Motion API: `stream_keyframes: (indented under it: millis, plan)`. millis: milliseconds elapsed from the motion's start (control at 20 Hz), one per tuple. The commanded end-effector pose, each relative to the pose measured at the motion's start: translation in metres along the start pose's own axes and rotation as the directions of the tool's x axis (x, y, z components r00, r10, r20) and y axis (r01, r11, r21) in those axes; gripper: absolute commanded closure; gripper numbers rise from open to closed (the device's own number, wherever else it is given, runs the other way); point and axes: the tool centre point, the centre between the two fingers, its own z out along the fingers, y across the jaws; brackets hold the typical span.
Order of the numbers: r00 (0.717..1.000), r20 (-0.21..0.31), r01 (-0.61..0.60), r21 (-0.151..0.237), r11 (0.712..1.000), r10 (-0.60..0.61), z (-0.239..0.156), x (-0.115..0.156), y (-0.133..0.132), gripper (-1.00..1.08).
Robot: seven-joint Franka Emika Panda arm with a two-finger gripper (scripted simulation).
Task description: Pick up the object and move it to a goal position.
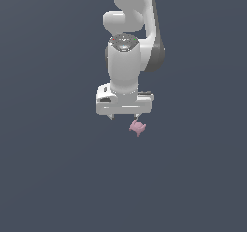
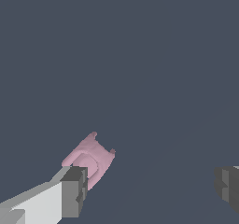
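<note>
- We see the white gripper (image 1: pixel 125 116) pointing down from the arm (image 1: pixel 126 57), its fingers spread wide and grasping nothing.
- The pink object (image 1: pixel 137 126) lies just below the finger on the exterior view's right.
- In the wrist view, the object (image 2: pixel 89 158) sits right beside one dark fingertip (image 2: pixel 74 190), partly hidden by it; the other fingertip (image 2: pixel 228 186) stands well apart.
</note>
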Motion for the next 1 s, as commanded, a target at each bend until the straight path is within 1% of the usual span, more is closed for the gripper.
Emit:
stream_keyframes:
  millis: [0, 150, 450, 700, 950]
  plan:
    - [1.0, 0.0, 0.0, 0.0, 1.0, 0.0, 0.0, 0.0, 0.0, -0.92]
    - [1.0, 0.008, -0.014, 0.001, 1.0, 0.014, 0.003, -0.002, 0.005, -0.92]
    - [0.996, 0.042, -0.079, 0.005, 0.997, 0.078, 0.016, -0.012, 0.025, -0.92]
    - [0.996, 0.041, -0.079, 0.005, 0.997, 0.078, 0.015, -0.012, 0.024, -0.92]
    - [0.994, 0.043, -0.105, 0.004, 0.994, 0.104, 0.019, -0.013, 0.02, -0.92]
